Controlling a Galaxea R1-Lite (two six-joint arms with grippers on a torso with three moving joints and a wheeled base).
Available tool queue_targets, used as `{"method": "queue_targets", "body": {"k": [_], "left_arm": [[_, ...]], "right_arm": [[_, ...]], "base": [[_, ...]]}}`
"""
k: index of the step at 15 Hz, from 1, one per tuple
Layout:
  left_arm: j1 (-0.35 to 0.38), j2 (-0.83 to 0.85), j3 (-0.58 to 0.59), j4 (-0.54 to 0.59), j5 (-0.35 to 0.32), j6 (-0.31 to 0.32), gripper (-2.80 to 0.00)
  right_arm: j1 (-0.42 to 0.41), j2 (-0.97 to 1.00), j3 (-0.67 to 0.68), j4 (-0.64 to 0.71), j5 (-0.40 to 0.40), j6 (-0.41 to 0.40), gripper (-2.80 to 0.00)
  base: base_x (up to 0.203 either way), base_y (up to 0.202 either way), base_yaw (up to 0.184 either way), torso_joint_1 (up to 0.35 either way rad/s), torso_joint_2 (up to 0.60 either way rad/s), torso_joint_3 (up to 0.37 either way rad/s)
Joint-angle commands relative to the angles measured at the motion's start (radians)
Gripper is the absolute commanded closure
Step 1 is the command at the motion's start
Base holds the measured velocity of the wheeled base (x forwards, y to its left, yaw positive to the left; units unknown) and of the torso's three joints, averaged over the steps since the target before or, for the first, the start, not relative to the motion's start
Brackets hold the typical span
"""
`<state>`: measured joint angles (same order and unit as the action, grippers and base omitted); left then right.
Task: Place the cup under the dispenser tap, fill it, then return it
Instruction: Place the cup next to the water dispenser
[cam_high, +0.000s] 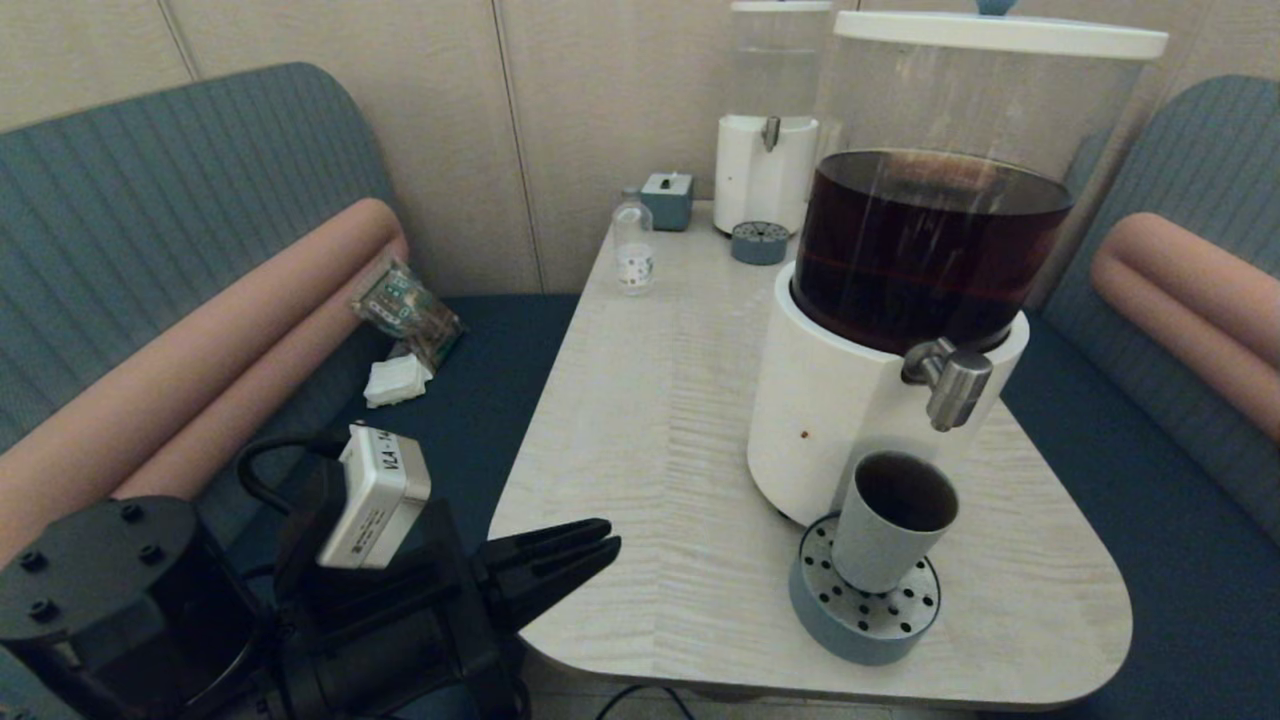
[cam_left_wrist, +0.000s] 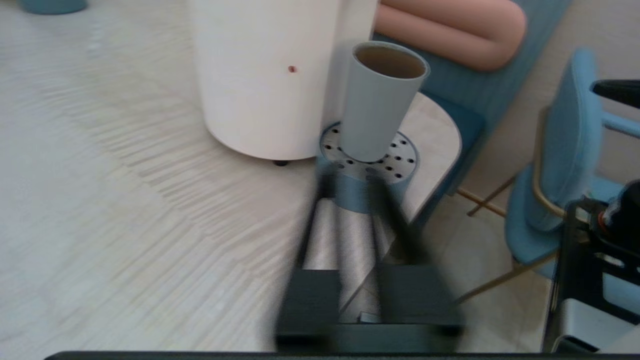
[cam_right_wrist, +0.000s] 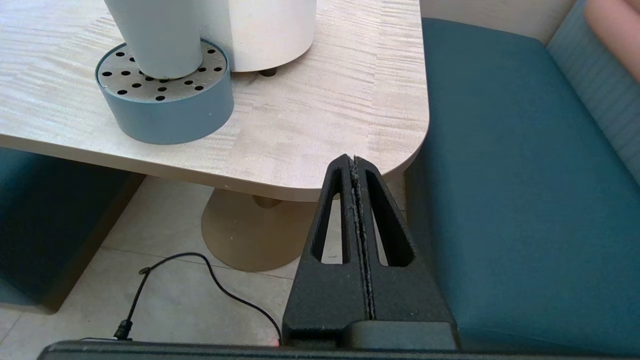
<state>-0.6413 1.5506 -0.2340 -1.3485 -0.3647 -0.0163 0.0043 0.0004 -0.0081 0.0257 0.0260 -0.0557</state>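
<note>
While the big dispenser (cam_high: 890, 330) stands near the right side of the pale wood-grain table (cam_high: 660, 420), the cup (cam_high: 893, 520) sits upright on a round blue drip tray (cam_high: 862, 610) with a perforated metal top, right against the dispenser's white base. It stands below the dispenser tap (cam_high: 952, 385), a short steel spout that juts from the base above it and a little to the right as seen from the head; its dark mouth is open and I cannot tell whether anything is in it. Dark brown liquid fills the lower part of the clear tank. The left gripper (cam_high: 600, 545) hovers at the table's near left edge, well apart from the cup, pointing across the tabletop toward it, its fingers drawn close with only a narrow gap and holding nothing. The right gripper (cam_right_wrist: 354, 160) hangs off the table's near right corner, above the floor beside the teal bench seat (cam_right_wrist: 525, 200), its fingers pressed together and empty. Farther back on the table are a small clear bottle (cam_high: 633, 250), a small blue box (cam_high: 667, 200) and a narrower dispenser (cam_high: 768, 130) with its own blue tray (cam_high: 759, 242).
</note>
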Motion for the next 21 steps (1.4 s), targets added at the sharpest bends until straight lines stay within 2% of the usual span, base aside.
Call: {"method": "queue_targets", "body": {"k": [1,3,7,11,13,18,21], "left_arm": [[0.0,0.019,-0.01,-0.008,-0.014,0.001,-2.8],[0.0,0.04,-0.025,-0.009,-0.035,0.007,-2.8],[0.0,0.148,-0.062,-0.009,-0.142,0.023,-2.8],[-0.014,0.318,-0.176,-0.009,-0.223,0.06,-2.8],[-0.025,0.377,-0.265,-0.009,-0.234,0.061,-2.8],[-0.087,0.47,-0.364,-0.012,-0.235,0.06,-2.8],[-0.104,0.52,-0.421,-0.019,-0.193,0.049,-2.8]], "right_arm": [[0.0,0.0,0.0,0.0,0.0,0.0,0.0],[0.0,0.0,0.0,0.0,0.0,-0.001,0.0],[0.0,0.0,0.0,0.0,0.0,0.0,0.0],[0.0,0.0,-0.001,0.0,0.0,-0.001,0.0],[0.0,0.0,0.0,0.0,0.0,-0.001,0.0],[0.0,0.0,0.0,0.0,0.0,0.0,0.0],[0.0,0.0,-0.001,0.0,0.0,-0.001,0.0]], "base": [[0.0,0.0,0.0,0.0,0.0,0.0],[0.0,0.0,0.0,0.0,0.0,0.0],[0.0,0.0,0.0,0.0,0.0,0.0],[0.0,0.0,0.0,0.0,0.0,0.0],[0.0,0.0,0.0,0.0,0.0,0.0],[0.0,0.0,0.0,0.0,0.0,0.0],[0.0,0.0,0.0,0.0,0.0,0.0]]}}
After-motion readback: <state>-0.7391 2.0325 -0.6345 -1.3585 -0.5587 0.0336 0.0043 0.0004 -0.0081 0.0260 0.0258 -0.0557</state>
